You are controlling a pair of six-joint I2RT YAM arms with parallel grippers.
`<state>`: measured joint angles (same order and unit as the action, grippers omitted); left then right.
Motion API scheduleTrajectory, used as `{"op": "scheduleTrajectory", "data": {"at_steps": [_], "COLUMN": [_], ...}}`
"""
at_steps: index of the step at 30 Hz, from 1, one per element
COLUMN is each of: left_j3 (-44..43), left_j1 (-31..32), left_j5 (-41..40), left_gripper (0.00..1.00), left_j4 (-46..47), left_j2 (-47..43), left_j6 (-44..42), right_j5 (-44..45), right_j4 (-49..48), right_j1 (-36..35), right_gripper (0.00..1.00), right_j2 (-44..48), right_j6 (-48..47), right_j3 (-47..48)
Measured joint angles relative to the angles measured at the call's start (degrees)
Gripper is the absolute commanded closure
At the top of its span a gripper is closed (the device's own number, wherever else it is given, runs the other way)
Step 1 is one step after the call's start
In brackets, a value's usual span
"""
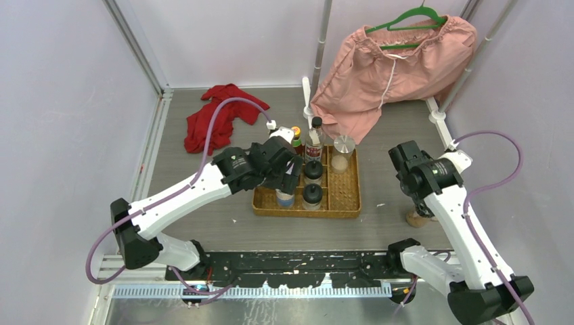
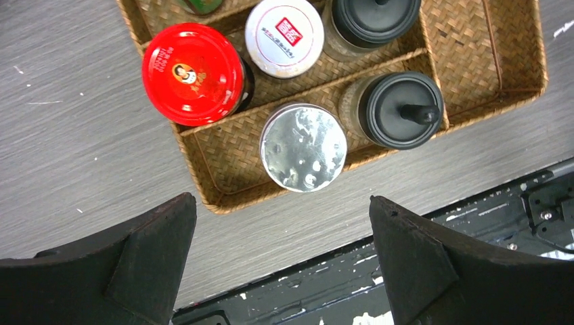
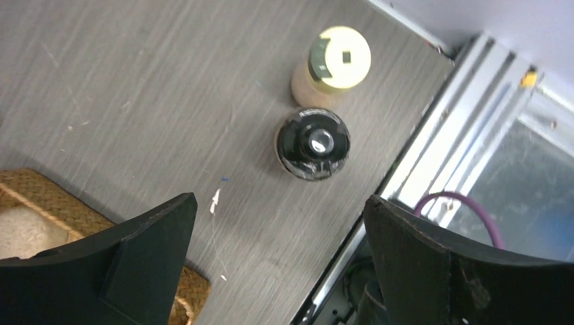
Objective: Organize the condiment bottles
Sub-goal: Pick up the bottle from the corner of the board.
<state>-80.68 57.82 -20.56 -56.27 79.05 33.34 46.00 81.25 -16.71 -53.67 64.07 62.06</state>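
Probably light, rigid and slick-sided — black-capped jar (image 3: 313, 143) standing on table (image 3: 135, 81) just beside yellow-lidded shaker (image 3: 336, 62), outside tray (image 3: 40, 193), below right gripper (image 3: 279, 271) spread wide and empty — best pinched across the body below the cap; left gripper (image 2: 281, 271) likewise agape above tray.

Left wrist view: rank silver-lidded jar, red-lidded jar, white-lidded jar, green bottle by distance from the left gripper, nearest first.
1. silver-lidded jar, near compartment of the wicker tray, just ahead of the left gripper.
2. red-lidded jar, left, and white-lidded jar, centre, next row back: too close to call.
3. green bottle, farthest row, at the top edge.
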Motion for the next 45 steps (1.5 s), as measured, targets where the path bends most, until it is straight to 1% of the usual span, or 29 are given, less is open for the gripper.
{"op": "scheduleTrajectory", "data": {"at_steps": [4, 7, 10, 14, 17, 22, 30, 36, 45], "left_j3": [0.9, 2.0, 2.9, 3.6, 4.9, 5.7, 5.9, 6.3, 6.3], "left_j1": [-0.3, -0.9, -1.6, -2.4, -2.6, -2.7, -2.7, -2.7, -2.8], "left_j5": [2.2, 3.8, 5.3, 6.5, 6.9, 7.2, 7.1, 6.1, 3.6], "left_gripper": [0.00, 0.00, 0.00, 0.00, 0.00, 0.00, 0.00, 0.00, 0.00], "left_j4": [1.3, 3.0, 3.4, 3.8, 4.2, 4.2, 4.2, 2.9, 0.8], "left_j2": [0.0, -0.1, -0.1, -1.0, -3.3, -5.8, -6.4, -8.4, -8.4], "left_j6": [-0.9, -1.3, -2.3, -2.8, -3.0, -3.0, -2.2, -1.4, -0.4], "right_j5": [-2.1, -2.4, -3.0, -5.0, -5.6, -4.4, -1.4, 0.3, 3.2], "right_j4": [4.4, 5.6, 5.9, 6.0, 5.8, 3.7, -1.2, -5.6, -8.5], "right_j1": [0.4, 1.3, 2.4, 4.1, 5.4, 5.4, 5.5, 5.5, 5.7], "right_gripper": [0.00, 0.00, 0.00, 0.00, 0.00, 0.00, 0.00, 0.00, 0.00], "right_j2": [-3.0, -4.0, -3.8, -0.5, 0.0, -2.8, -5.6, -8.4, -12.0], "right_j6": [8.3, 12.9, 16.9, 20.4, 20.6, 20.0, 19.2, 18.9, 19.5], "right_j3": [0.1, -0.7, -5.4, -14.2, -15.7, -15.7, -15.9, -18.6, -18.9]}}
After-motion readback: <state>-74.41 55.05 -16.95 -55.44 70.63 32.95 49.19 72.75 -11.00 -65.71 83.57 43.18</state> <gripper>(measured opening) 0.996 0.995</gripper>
